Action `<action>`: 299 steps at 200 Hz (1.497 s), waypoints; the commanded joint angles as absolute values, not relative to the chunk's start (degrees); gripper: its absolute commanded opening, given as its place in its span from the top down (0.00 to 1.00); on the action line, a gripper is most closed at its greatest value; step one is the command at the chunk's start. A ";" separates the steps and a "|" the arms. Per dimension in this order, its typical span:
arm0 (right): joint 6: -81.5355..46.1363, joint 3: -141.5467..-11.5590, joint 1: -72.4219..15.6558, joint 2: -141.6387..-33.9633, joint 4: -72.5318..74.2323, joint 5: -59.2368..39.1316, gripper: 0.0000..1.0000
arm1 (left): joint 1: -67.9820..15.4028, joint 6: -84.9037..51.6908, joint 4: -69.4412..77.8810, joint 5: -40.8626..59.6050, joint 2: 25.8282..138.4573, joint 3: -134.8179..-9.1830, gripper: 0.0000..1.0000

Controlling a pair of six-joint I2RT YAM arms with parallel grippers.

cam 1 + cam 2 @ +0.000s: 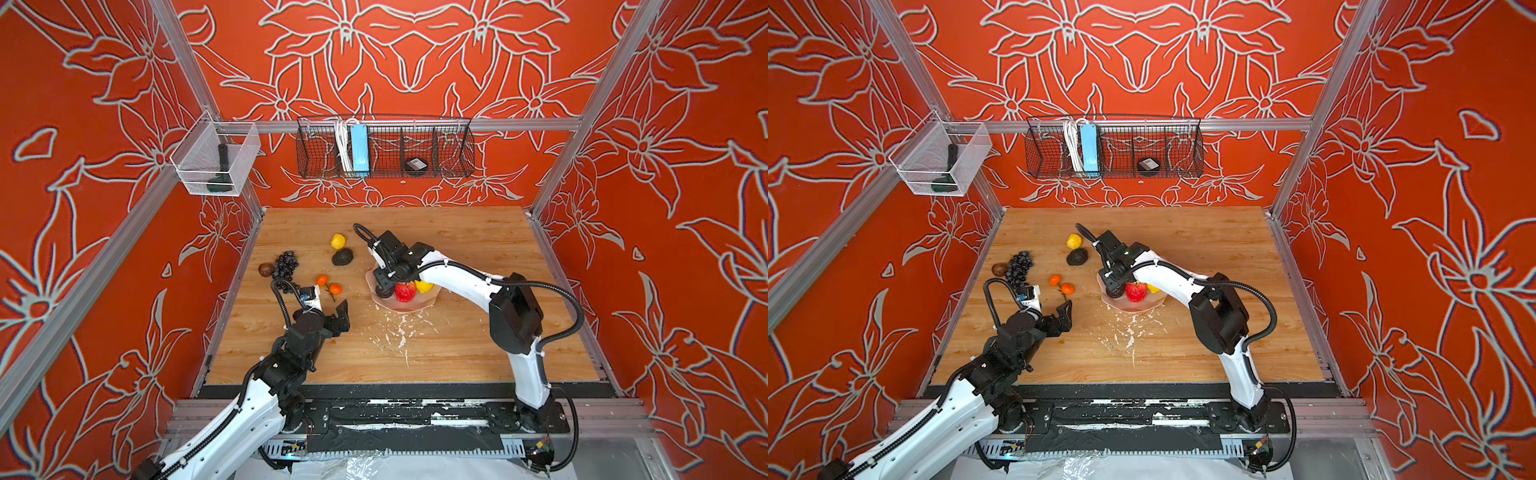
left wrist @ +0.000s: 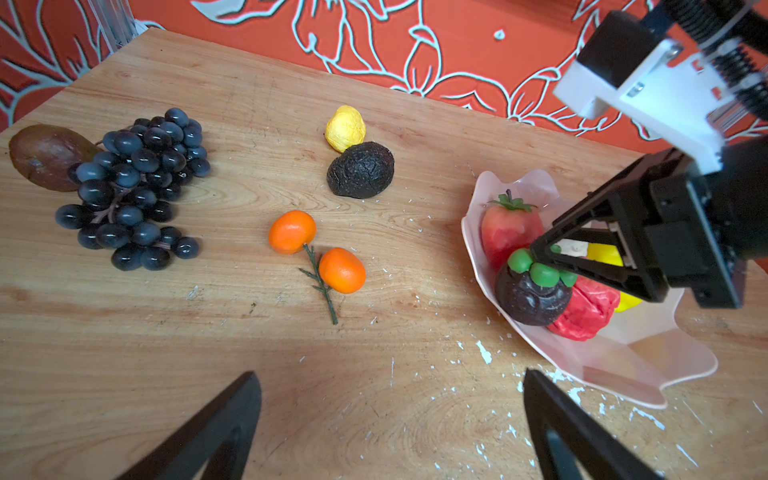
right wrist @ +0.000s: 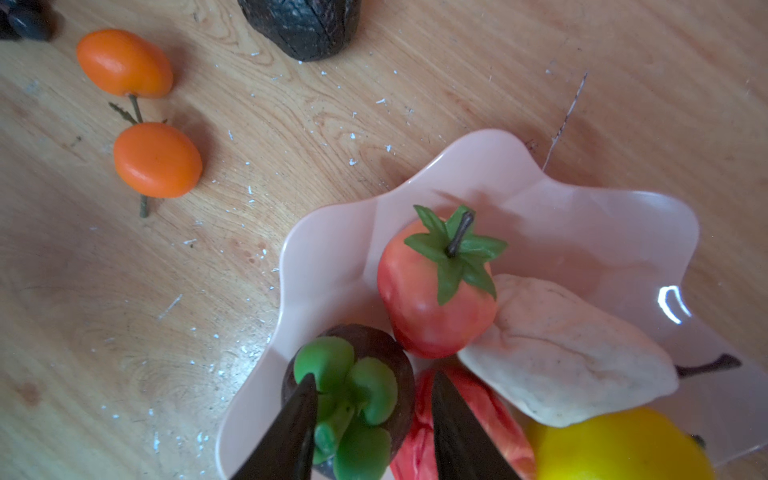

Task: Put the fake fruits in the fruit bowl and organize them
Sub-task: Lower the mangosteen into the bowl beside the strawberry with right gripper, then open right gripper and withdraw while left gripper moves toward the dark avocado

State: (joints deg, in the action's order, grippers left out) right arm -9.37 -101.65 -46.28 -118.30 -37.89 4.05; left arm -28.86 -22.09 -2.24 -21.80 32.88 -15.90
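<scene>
Brown and oval, a plastic fruit (image 1: 266, 269) lies at the far left of the wooden counter (image 1: 457, 361), touching a bunch of black plastic grapes (image 1: 286, 264). Next come 2 small oranges on 1 green sprig (image 1: 335, 288). The left hand (image 2: 390, 374) hovers just on the near side of them, fingers spread wide and empty. Farther back, a crinkled yellow lemon (image 1: 338, 241) touches a dark wrinkled avocado (image 1: 342, 257).

Right of these sits the pale pink scalloped fruit bowl (image 1: 415, 306), holding 5 fruits: a dark purple mangosteen with a green cap (image 2: 532, 295), a red leafy-topped one, a beige pear-shaped piece (image 3: 561, 353), a crumpled red fruit (image 2: 582, 311) and a smooth yellow lemon (image 3: 615, 444).

The right hand (image 3: 374, 377) reaches down into the bowl, fingers partly parted astride the mangosteen's cap — 1 fingertip at the cap, the other clear of it.
</scene>
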 commanded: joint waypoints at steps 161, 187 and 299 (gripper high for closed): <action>-17.67 -62.46 -46.74 -64.25 -32.13 6.77 0.38 | -22.28 -34.95 -17.82 -13.80 71.91 -49.45 0.02; -17.25 -57.61 -46.69 -58.03 -31.03 8.47 0.36 | -18.86 -35.12 -24.85 -12.40 83.36 -60.65 0.02; -17.49 -49.54 -46.61 -47.65 -32.87 7.92 0.34 | -8.70 -15.35 -43.19 -3.69 118.31 -99.63 0.03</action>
